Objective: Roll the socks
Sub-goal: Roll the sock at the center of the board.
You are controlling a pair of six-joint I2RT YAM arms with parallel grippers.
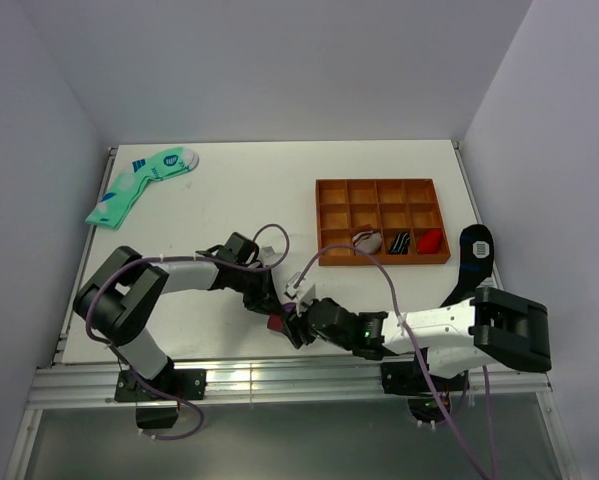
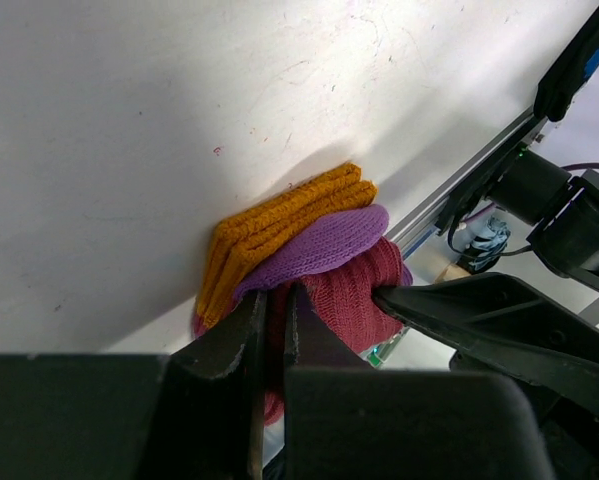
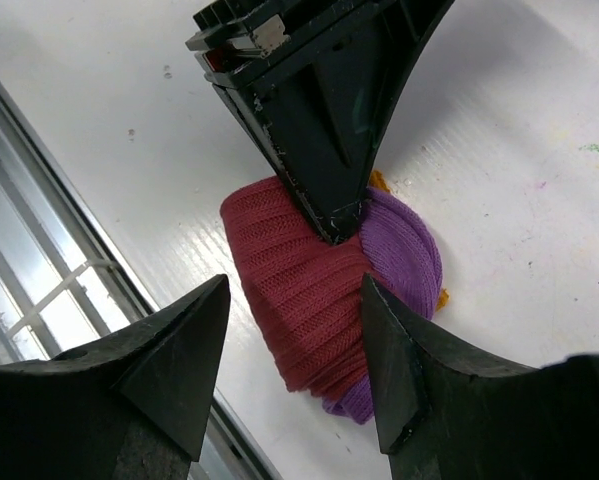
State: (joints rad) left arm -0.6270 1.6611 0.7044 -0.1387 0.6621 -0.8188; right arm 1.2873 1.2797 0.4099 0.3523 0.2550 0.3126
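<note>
Closest to the lens, the left pincer point(image 2: 274, 305) is almost fully closed, with a fold of maroon knit caught between its two fingers. This fold belongs to the socks point(image 2: 314, 255), which lie as one compact bundle on the white counter point(image 1: 279, 170), near its front edge and between the two arms. The bundle shows stacked mustard cuffs on the far side, a purple cap in the middle and maroon ribbing on the near side. The right pincer point(image 3: 294, 300) stands open, one finger on each side of the bundle (one seems to touch the maroon side, but I cannot say that it presses). In my judgement the rolling is mostly done, because the pair is already gathered into a lump. What is left seems to be pulling a layer over so the roll holds, then letting go. Further away are an orange tray point(image 1: 379, 183), green socks point(image 1: 144, 185) and a black sock point(image 1: 476, 250).
</note>
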